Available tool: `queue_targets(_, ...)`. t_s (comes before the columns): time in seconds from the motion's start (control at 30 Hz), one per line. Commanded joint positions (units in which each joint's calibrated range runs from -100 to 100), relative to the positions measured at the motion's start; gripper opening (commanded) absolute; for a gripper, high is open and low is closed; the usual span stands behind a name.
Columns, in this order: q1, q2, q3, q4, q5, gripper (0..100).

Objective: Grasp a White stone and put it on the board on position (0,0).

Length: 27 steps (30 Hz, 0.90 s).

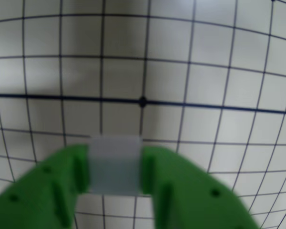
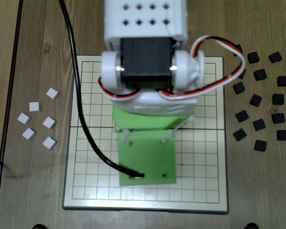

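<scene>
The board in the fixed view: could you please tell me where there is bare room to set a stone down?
The cream gridded board is bare along its left columns beside the black cable, its right columns, and the bottom rows. The middle is covered by the arm and green gripper, shut on the small white square stone. The black square blocks crowd the wood on the right.

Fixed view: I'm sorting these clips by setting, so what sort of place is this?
Probably a hobby tabletop set up for a board game: a wooden table, a gridded board, white stones on the left, black stones on the right.
</scene>
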Motion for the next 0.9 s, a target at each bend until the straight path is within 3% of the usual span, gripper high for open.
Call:
queue_targets(0.0, 0.19, -1.44, 0.44, -1.68, 0.49, 6)
queue_targets(0.87, 1.19, 0.34, 5.56, -7.38, 0.78, 6)
